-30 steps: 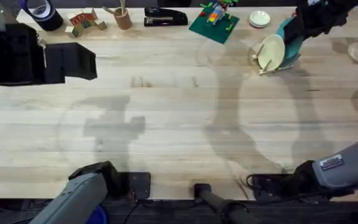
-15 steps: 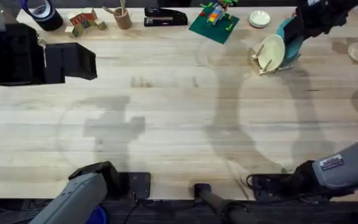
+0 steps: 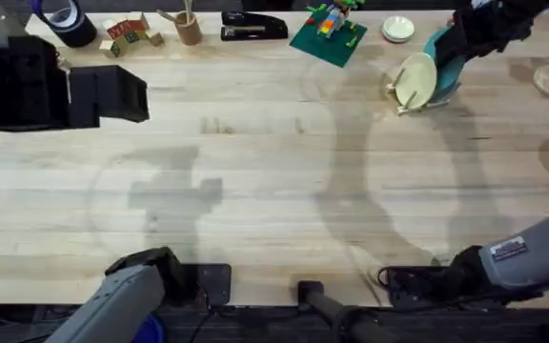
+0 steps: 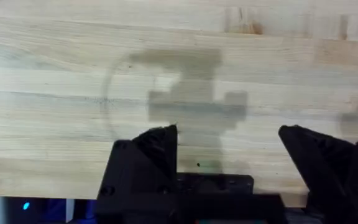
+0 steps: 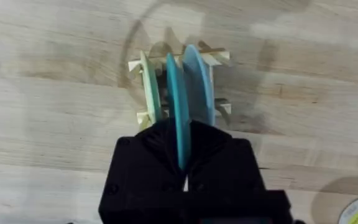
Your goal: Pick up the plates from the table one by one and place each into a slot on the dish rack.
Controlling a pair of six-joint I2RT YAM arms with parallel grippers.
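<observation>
Right wrist view: my right fingers [image 5: 182, 155] clench the turquoise plate [image 5: 178, 106] in the dish rack [image 5: 216, 58], between cream plate [image 5: 148, 87] and pale blue plate [image 5: 199, 81]; left fingers [image 4: 229, 155] released. Nearly finished.

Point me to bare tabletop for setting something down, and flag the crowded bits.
Free: the wide middle of the table, from the left tool across to below the dish rack. Crowded: the far edge, with tape roll, toy blocks, cup, stapler, green baseplate and white dish.
</observation>
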